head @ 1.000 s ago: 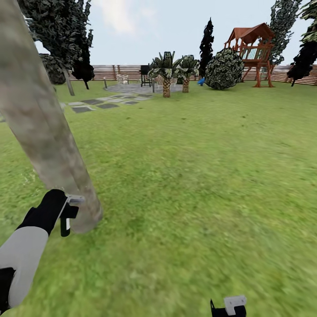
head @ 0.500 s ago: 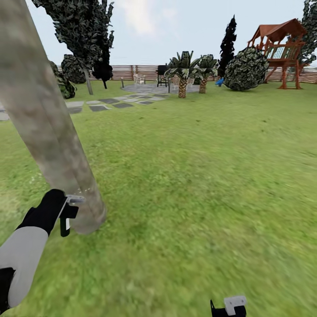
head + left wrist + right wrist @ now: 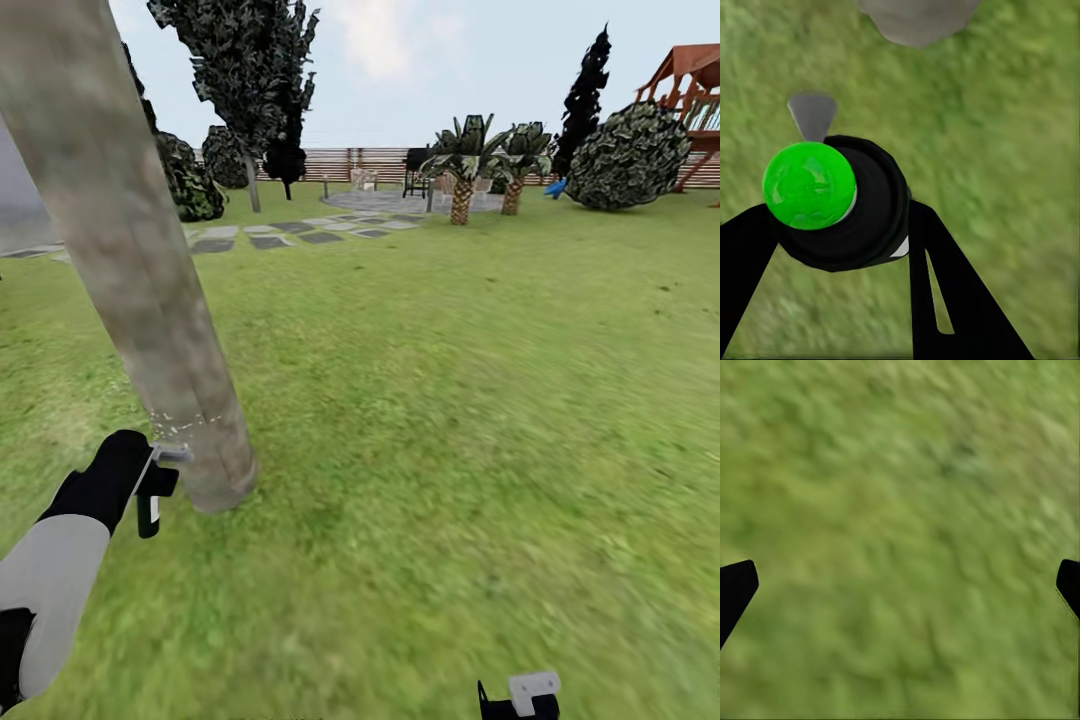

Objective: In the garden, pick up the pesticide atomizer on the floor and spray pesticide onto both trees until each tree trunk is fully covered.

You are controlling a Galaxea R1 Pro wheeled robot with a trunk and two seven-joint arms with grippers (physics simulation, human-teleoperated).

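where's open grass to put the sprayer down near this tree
Open lawn runs from the tree trunk toward the right gripper and out to the palms. It is crowded at the trunk's foot, where the left gripper holds the atomizer.

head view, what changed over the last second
The camera swung to the left: the palms, bush and playset slid rightward in the picture, and the tree trunk shifted a little that way too. That is view motion, not the things moving. The left end effector stayed shut on the pesticide atomizer beside the trunk's base, and the right end effector stayed open over grass.
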